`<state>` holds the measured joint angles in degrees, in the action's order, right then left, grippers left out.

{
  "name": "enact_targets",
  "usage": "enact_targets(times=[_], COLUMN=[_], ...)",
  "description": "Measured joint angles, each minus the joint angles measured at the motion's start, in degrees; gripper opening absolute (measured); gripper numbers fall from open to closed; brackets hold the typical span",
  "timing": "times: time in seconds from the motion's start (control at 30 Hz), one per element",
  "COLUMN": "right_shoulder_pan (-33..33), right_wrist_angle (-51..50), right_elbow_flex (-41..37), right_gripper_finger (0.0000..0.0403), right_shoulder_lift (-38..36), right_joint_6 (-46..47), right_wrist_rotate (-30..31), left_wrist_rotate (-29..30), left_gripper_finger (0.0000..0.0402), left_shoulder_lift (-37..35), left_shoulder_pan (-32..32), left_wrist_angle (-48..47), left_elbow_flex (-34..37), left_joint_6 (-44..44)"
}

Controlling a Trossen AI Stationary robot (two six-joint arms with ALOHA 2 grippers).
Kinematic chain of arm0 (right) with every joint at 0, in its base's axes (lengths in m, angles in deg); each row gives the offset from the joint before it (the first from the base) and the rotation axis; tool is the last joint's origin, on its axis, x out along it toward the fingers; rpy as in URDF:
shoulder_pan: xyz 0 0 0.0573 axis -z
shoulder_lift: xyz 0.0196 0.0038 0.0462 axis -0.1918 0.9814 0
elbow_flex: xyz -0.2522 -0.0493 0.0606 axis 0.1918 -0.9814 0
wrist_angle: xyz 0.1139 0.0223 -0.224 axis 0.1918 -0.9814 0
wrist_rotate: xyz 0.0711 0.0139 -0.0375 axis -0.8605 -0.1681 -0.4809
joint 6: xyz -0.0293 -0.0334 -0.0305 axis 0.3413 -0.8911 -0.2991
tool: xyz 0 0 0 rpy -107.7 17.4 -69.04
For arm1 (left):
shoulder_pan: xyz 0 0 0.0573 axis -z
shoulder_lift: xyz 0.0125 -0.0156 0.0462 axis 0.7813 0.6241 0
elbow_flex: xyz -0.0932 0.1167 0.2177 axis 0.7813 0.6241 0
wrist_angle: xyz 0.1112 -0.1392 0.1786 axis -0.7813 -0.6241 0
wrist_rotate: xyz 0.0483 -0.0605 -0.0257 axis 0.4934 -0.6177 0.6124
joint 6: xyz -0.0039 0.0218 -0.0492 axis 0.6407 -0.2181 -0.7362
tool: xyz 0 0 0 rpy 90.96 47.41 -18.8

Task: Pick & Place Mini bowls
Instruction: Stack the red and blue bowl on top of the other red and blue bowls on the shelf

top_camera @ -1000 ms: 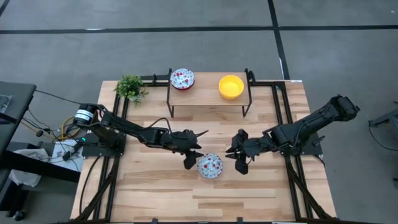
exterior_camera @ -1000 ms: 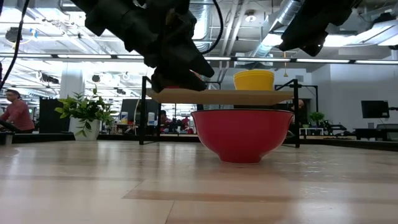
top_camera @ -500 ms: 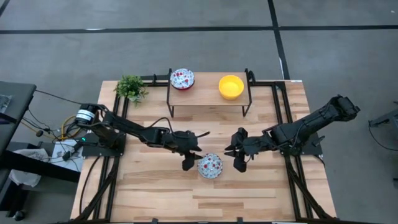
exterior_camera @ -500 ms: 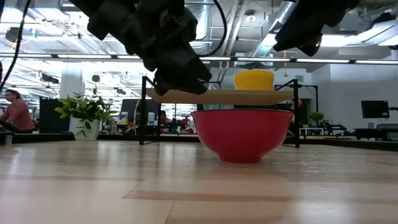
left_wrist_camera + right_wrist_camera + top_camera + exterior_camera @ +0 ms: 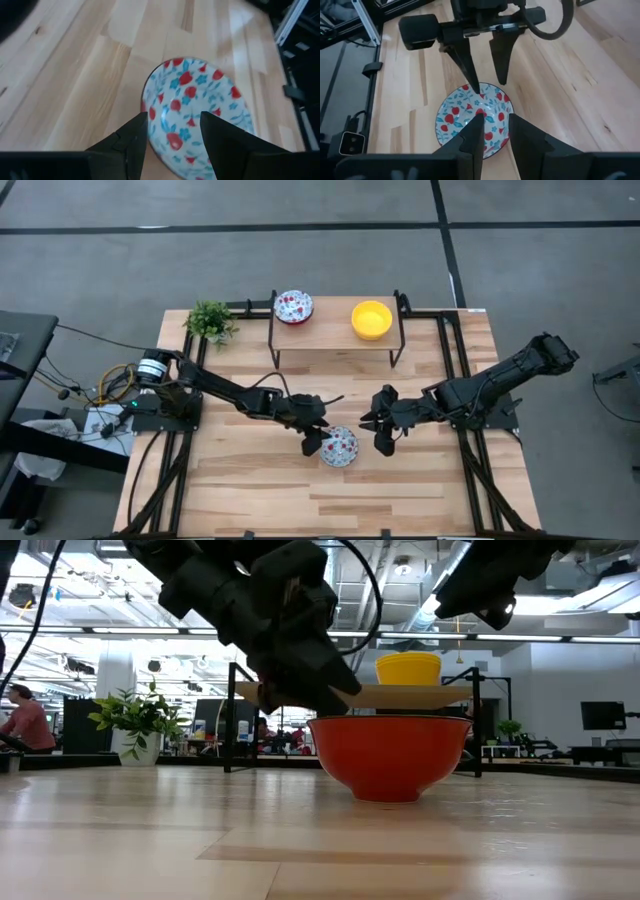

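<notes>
The left gripper (image 5: pixel 315 438) hangs spread over the floral bowl (image 5: pixel 339 447) on the desk (image 5: pixel 250 480). The right gripper (image 5: pixel 381 430), also spread, hovers just beside that bowl.

Grey floor (image 5: pixel 120 240) crossed by dark lines surrounds the wooden table (image 5: pixel 250 480); ceiling strip lights (image 5: pixel 90 630) glow overhead.

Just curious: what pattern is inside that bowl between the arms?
Red and blue flowers on white, clearest in the left wrist view.

High: overhead, straight down, whole wooden surface (image 5: pixel 250 480).
Low: surface-level, close.
Wrists: close, opposite sides.
Shared: white floral-speckled round bowl (image 5: pixel 339 447).
</notes>
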<state>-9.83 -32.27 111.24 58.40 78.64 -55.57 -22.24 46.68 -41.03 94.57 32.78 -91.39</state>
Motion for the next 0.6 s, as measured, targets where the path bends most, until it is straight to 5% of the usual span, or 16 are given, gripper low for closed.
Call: enact_targets(times=[0.6], right_shoulder_pan=[0.15], right_wrist_angle=[-0.85], right_elbow_flex=[0.0], right_gripper_finger=[0.0079], right_shoulder_lift=[0.0], right_joint_6=[-0.63], right_wrist_rotate=[0.57], left_wrist_rotate=[0.2], left_gripper_finger=[0.018], left_shoulder_lift=[1.96], left_shoulder_pan=[-0.72], left_wrist_angle=[-1.78], left_elbow_flex=[0.12], left_joint_6=[-1.49])
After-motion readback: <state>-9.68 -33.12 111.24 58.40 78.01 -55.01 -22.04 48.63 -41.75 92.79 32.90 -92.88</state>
